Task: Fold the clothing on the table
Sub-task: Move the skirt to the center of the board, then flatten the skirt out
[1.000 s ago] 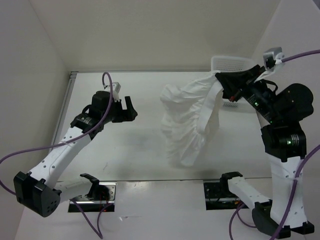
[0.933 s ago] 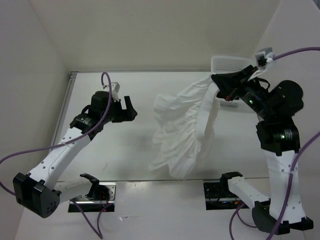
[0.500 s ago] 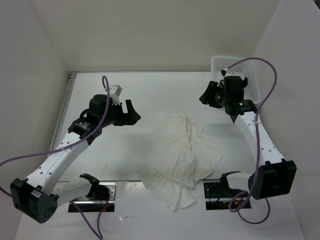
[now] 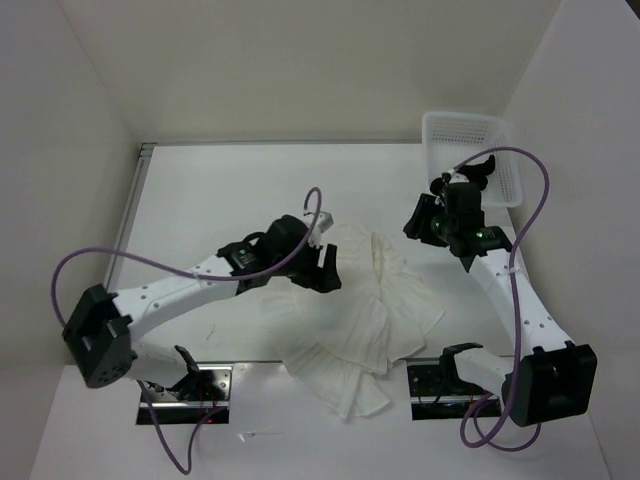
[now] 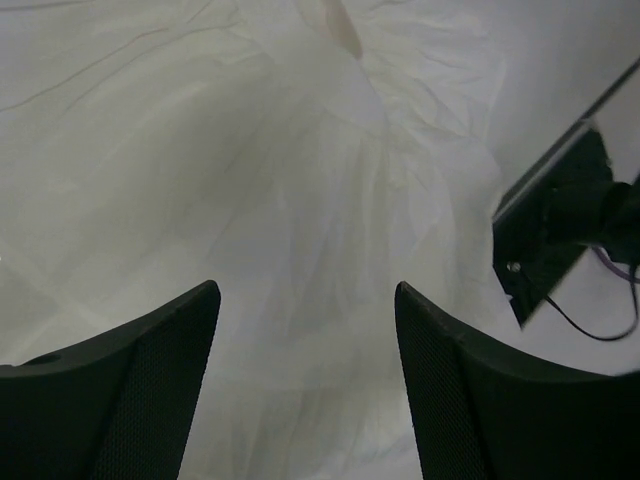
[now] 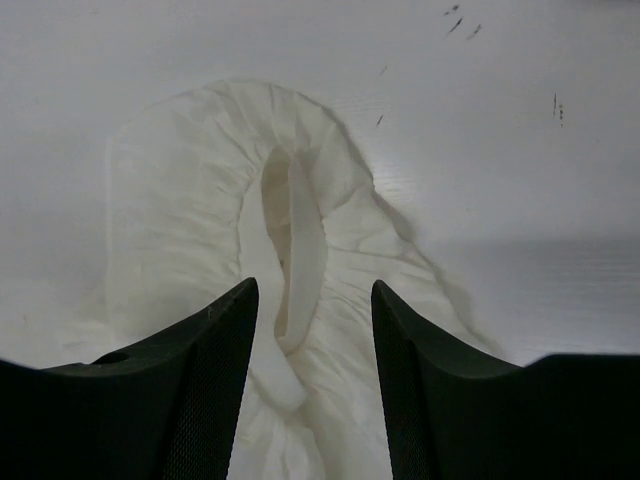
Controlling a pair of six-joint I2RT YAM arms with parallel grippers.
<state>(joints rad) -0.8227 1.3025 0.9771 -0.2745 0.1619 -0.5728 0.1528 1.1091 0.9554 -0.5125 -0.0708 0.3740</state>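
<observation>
The white clothing (image 4: 350, 320) lies spread on the surface (image 4: 220, 190), in the middle and toward the near side, between the two arms. It is wrinkled, with many fine pleats that fan out. Its near end goes over the front edge of the surface, between the two arm bases. At its far part there is a long opening with a gathered rim, which the right wrist view shows well.

The left tool (image 4: 327, 270) is over the left part of the clothing, well above it. Its two fingers (image 5: 150, 400) stand apart and nothing is between them; only fabric shows below. The fingertips do not touch the fabric.

The right tool (image 4: 412, 218) is near the far right edge of the clothing. It is also open and empty, and it points toward the gathered opening.

A white mesh basket (image 4: 465, 117) stands at the far right corner of the surface, well apart from the clothing.
</observation>
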